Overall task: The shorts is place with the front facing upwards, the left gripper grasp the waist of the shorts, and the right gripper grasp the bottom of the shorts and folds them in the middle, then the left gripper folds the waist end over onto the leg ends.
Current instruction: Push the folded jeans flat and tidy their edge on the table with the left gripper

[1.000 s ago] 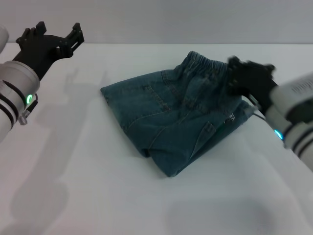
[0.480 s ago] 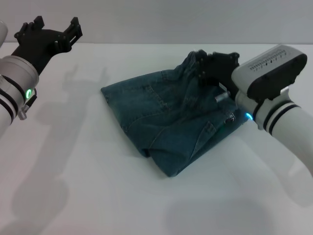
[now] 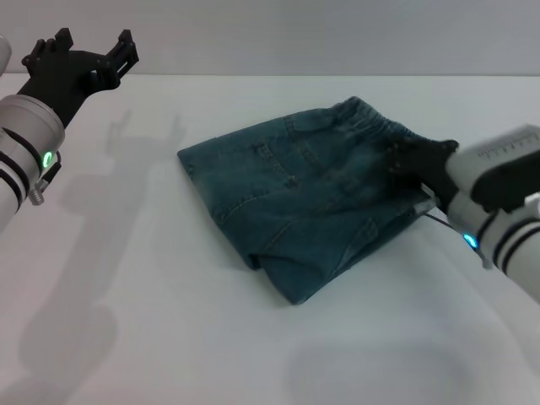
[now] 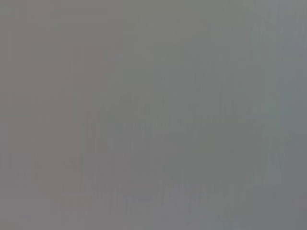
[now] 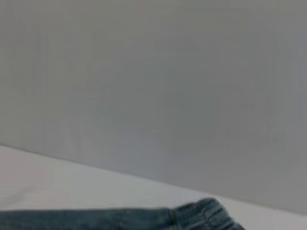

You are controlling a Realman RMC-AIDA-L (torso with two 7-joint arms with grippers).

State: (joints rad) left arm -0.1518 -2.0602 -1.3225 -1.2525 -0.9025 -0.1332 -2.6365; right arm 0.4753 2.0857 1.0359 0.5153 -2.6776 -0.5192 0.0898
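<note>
White matte table [image 3: 169,337]; folded denim shorts [image 3: 295,211]; right hand [image 3: 405,162] state unclear; left hand [image 3: 94,61] spread.

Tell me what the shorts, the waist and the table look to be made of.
Shorts: blue-teal denim by the look, matte, with visible seams, stitching and faded patches.
Waist: the same denim gathered into ruffles, probably over elastic.
Table: a smooth white surface, matte, showing soft shadows and no grain; whether laminate, plastic or a cover cannot be told.
</note>
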